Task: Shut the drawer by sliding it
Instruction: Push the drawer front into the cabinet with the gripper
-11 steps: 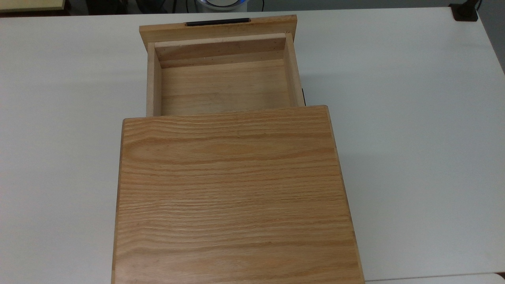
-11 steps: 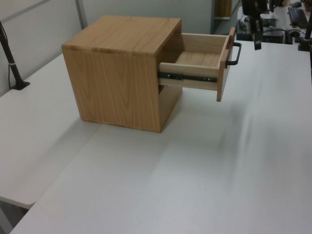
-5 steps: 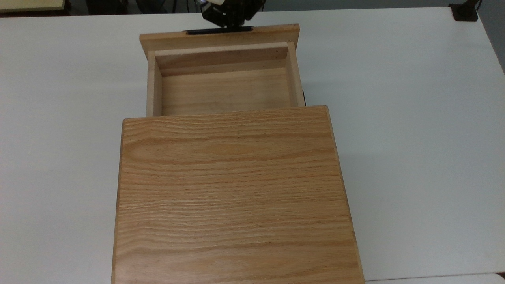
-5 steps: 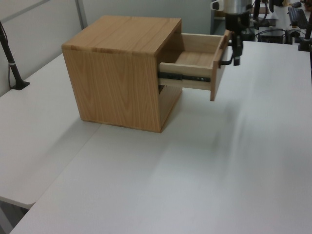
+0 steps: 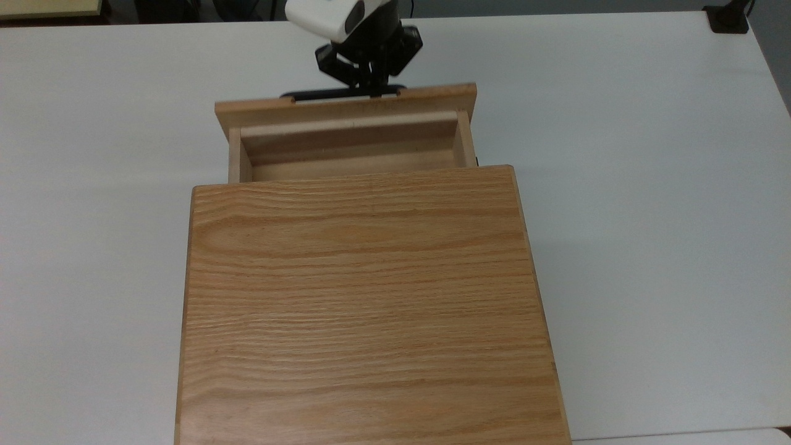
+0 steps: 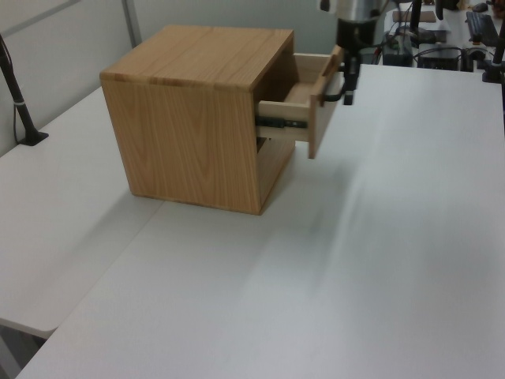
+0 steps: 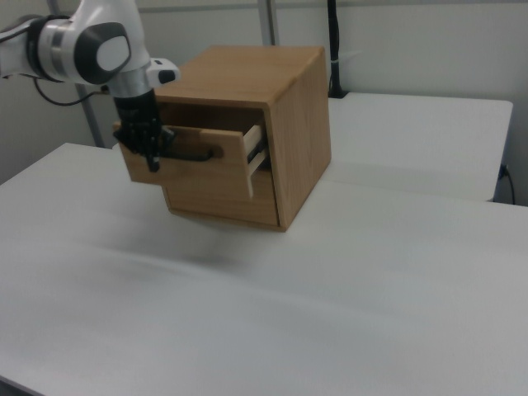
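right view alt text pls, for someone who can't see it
A robot arm's gripper is at the black bar handle of a partly open oak drawer, which juts from a wooden cabinet toward the right view's left. The cabinet stands on a white table.

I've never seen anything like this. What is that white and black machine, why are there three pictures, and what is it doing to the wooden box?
The white machine is a robot arm; its black tip is the gripper, its grasping part. Three cameras film the same moment: one from above, two from opposite sides. On the white table stands a wooden cabinet with one drawer, partly pulled out and empty as far as the top view shows. The gripper sits against the drawer's black handle, at the front panel. Whether its jaws clamp the handle or just press on it, I cannot tell.
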`<move>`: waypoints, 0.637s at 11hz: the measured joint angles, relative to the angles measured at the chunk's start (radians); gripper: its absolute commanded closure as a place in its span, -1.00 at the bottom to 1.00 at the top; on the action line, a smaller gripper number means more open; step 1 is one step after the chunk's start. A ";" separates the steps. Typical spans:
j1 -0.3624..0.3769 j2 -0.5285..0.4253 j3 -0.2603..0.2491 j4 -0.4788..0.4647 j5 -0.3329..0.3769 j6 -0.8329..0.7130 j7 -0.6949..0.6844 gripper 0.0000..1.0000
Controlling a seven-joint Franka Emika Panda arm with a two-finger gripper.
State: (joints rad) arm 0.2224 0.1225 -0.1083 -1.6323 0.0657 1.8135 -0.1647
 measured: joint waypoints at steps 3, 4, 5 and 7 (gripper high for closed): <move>-0.010 0.065 -0.001 0.047 0.002 0.147 0.057 1.00; -0.011 0.074 -0.001 0.048 0.002 0.194 0.083 1.00; -0.010 0.083 -0.001 0.048 0.002 0.236 0.101 1.00; -0.010 0.109 -0.001 0.058 0.002 0.308 0.129 1.00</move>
State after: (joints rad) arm 0.2121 0.2311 -0.1090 -1.5742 0.0680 2.1216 -0.0360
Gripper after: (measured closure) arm 0.996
